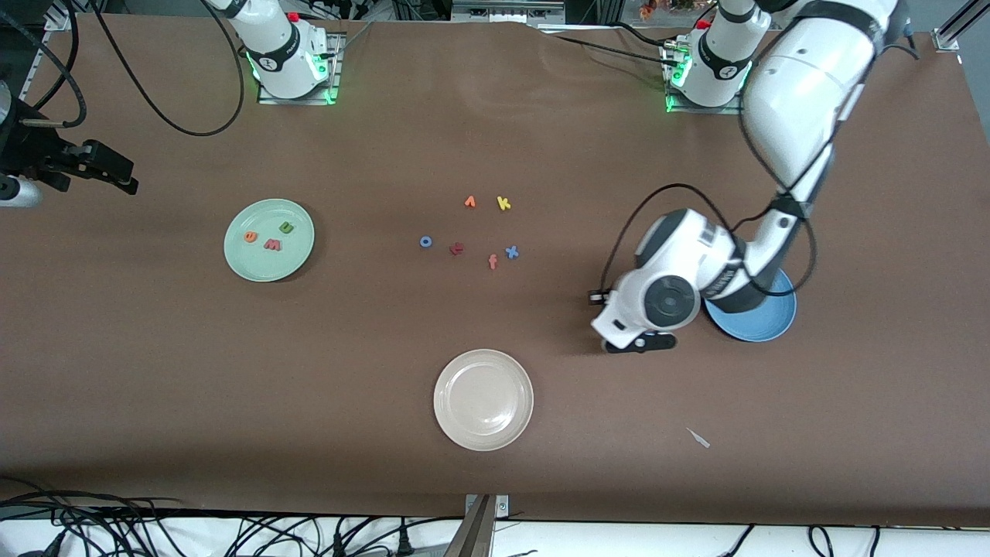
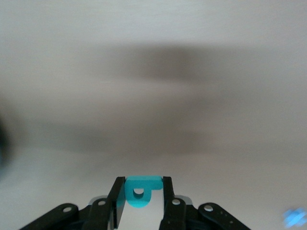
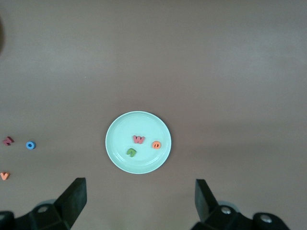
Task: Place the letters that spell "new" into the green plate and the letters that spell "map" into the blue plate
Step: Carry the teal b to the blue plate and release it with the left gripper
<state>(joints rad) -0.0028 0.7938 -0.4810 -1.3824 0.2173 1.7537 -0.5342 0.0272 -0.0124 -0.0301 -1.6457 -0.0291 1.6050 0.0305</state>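
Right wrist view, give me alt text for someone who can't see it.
A round pale mint-green plate on the brown table holds three small foam letters: salmon-red "w", orange "e", green "n". The right tool hovers open above it.

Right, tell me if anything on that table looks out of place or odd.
One thing: a small pale scrap lies on the bare table, nearer the front camera than the cream-white plate, toward the left arm's end. It looks like stray debris, not a letter. The green plate holds its three letters tidily.
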